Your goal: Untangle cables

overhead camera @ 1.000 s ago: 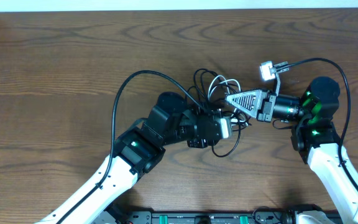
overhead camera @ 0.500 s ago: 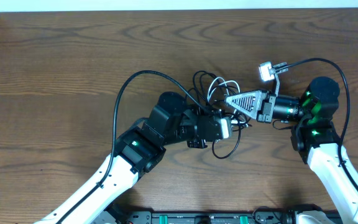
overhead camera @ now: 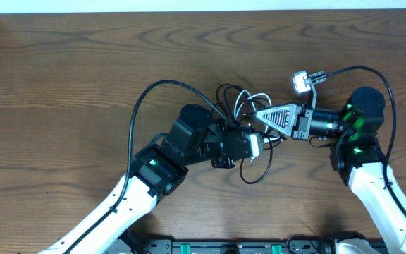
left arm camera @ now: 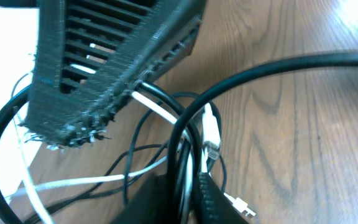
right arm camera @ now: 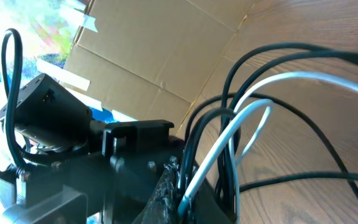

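A: Left wrist only: left gripper (left arm camera: 188,196) is seen closing on black cable (left arm camera: 303,62); white cable (left arm camera: 157,107) is pinched by closed right gripper (left arm camera: 67,132).
B: Overhead: tangle is seen mid-table (overhead camera: 83,70), 12 o'clock of left gripper. Left jaws were apart earlier.

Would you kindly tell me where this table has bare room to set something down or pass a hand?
Bare table runs along the far edge and the far-left quarter. A smaller patch lies between the left arm and right arm, near the front. Crowded: the centre, where the cables, left gripper and right gripper meet.
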You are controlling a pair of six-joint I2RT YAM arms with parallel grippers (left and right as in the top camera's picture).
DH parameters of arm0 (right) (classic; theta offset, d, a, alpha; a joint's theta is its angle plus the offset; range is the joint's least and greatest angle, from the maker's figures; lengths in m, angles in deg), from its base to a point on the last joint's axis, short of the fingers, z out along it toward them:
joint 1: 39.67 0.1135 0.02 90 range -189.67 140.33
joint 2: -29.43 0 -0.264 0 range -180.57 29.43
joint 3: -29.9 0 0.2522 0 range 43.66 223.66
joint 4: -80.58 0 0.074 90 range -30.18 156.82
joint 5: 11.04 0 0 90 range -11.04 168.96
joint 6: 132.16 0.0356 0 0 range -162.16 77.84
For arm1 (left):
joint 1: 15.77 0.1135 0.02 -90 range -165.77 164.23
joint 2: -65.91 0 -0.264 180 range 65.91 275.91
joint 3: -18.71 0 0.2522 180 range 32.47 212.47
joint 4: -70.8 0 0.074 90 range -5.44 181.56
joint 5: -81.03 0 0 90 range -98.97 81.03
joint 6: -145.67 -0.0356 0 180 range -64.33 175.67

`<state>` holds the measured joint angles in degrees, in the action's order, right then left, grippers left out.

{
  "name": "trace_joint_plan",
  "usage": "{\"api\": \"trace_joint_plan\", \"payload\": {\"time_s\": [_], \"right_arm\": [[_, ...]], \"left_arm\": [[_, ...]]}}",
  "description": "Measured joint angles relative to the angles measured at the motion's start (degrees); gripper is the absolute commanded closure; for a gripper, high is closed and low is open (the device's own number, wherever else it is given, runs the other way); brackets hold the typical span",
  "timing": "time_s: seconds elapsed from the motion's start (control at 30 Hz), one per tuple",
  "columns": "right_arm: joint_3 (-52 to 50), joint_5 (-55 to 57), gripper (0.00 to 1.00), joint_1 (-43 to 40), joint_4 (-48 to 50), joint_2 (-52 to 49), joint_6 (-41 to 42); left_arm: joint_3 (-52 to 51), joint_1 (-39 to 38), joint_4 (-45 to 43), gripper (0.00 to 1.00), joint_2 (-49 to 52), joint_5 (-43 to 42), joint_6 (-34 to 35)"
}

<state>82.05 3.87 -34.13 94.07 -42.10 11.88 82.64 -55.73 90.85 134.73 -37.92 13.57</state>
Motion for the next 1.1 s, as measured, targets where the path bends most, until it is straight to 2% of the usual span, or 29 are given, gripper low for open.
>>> {"api": "trace_joint_plan", "payload": {"time_s": [0.37,0.87,1.1], "right_arm": [[0.0,-0.11,0.97,0.0,0.02,0.0,0.0],[0.0,0.07,0.42,0.0,0.04,0.0,-1.2],[0.0,0.09,0.35,0.0,-0.46,0.0,-2.56]], "left_arm": [[0.0,0.0,0.11,0.92,0.09,-0.02,0.02],[0.0,0.0,-2.51,0.92,0.09,0.02,0.07],[0.0,0.0,-3.63,0.93,-0.37,0.04,0.42]]}}
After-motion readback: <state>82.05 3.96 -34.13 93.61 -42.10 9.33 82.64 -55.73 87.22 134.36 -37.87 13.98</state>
